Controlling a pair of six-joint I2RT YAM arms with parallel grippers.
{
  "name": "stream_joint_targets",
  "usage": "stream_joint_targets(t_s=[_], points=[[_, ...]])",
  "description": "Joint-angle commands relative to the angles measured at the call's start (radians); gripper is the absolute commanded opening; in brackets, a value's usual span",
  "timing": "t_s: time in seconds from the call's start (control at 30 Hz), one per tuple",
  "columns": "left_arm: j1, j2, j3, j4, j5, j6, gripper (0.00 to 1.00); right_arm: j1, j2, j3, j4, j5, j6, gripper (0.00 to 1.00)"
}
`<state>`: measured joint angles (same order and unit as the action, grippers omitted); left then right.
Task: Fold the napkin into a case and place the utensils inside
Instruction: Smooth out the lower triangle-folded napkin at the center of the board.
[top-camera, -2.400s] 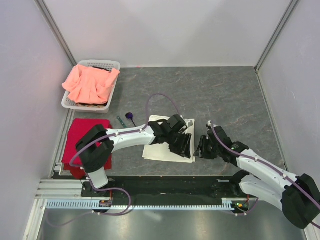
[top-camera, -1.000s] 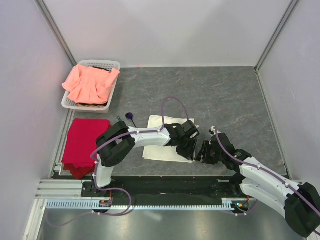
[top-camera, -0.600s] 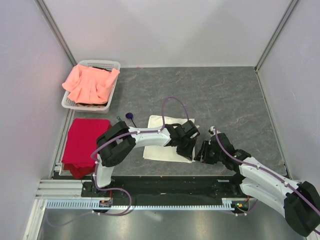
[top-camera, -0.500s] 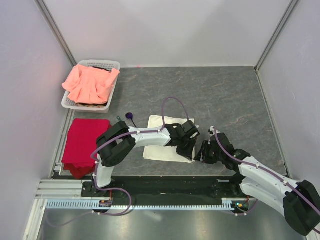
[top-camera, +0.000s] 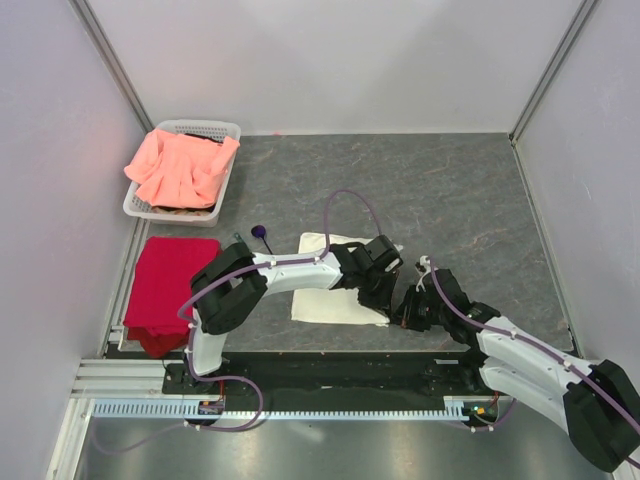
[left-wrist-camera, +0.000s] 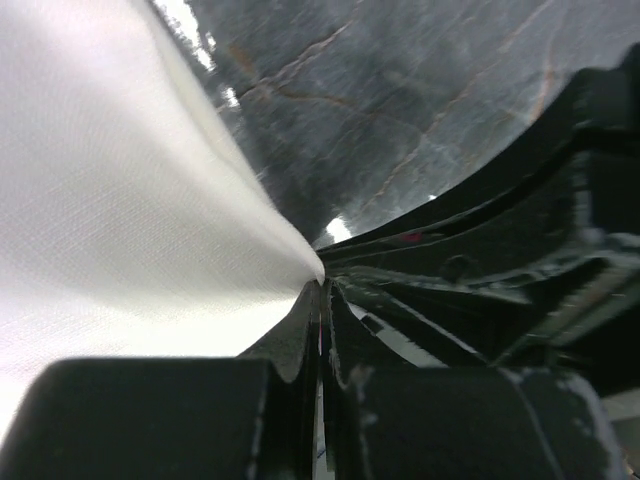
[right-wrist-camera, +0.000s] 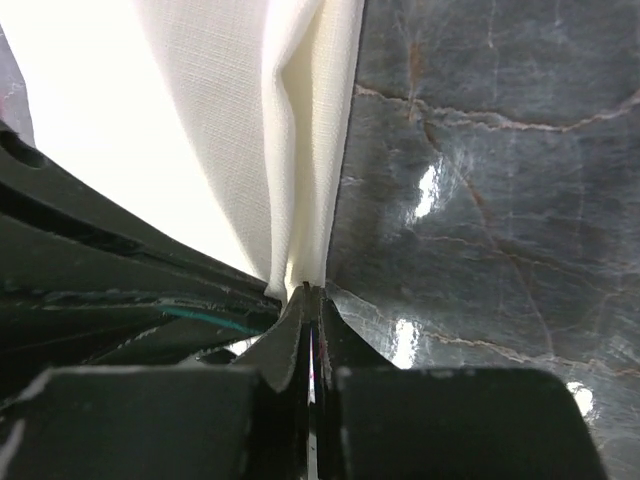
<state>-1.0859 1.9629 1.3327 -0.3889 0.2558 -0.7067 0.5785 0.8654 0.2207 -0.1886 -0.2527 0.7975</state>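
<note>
Both arms are working the napkin (top-camera: 322, 303) lying mid-tabletop (top-camera: 450, 200); left gripper (left-wrist-camera: 320, 287) and right gripper (right-wrist-camera: 308, 290) are each pinching its right edge shut; I've brought both down low, so the fold's landing square.

No text, label, brand name, number or sign can be read in any of the three views.
</note>
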Motion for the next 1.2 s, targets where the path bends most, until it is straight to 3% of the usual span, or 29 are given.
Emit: stream_joint_targets(t_s=[0.0,0.1,0.17,0.3,0.43,0.6,0.7,0.83,0.9,1.0,1.03,1.07,1.1,1.17], points=[[-0.005,0.028,0.057,0.018,0.042,-0.023,0.02,-0.002,-0.041,-0.011,0.015,-0.020,0.038,0.00],[-0.003,0.025,0.045,0.018,0.040,-0.017,0.02,-0.003,-0.074,0.005,-0.049,0.033,0.048,0.01],[-0.003,0.002,0.028,0.018,0.034,-0.010,0.07,-0.002,-0.092,0.032,-0.130,0.097,0.055,0.12],[0.009,-0.067,-0.004,0.019,0.025,-0.005,0.27,-0.002,-0.106,0.092,-0.268,0.173,0.057,0.27],[0.043,-0.130,-0.030,0.031,0.069,-0.013,0.28,-0.002,-0.109,0.143,-0.295,0.190,0.039,0.31],[0.101,-0.202,-0.081,0.054,0.109,-0.014,0.26,-0.002,-0.060,0.186,-0.237,0.103,-0.040,0.45],[0.182,-0.259,-0.147,0.076,0.126,-0.010,0.24,-0.002,0.024,0.192,-0.200,0.067,-0.076,0.50],[0.373,-0.306,-0.224,0.117,0.236,-0.008,0.17,-0.002,0.084,0.172,-0.152,0.063,-0.074,0.54],[0.435,-0.302,-0.222,0.130,0.272,0.001,0.13,-0.002,0.095,0.149,-0.124,0.059,-0.058,0.53],[0.549,-0.256,-0.198,0.133,0.303,0.004,0.08,-0.002,0.113,0.112,-0.098,0.070,-0.026,0.44],[0.598,-0.242,-0.191,0.134,0.306,-0.008,0.07,-0.002,0.112,0.105,-0.095,0.081,-0.020,0.22],[0.619,-0.219,-0.187,0.142,0.313,-0.017,0.06,-0.002,0.106,0.100,-0.109,0.093,0.000,0.07],[0.639,-0.210,-0.182,0.163,0.318,-0.026,0.06,-0.002,0.098,0.089,-0.120,0.110,0.012,0.00],[0.688,-0.200,-0.176,0.185,0.318,-0.051,0.05,-0.002,0.058,0.077,-0.135,0.127,0.048,0.00]])
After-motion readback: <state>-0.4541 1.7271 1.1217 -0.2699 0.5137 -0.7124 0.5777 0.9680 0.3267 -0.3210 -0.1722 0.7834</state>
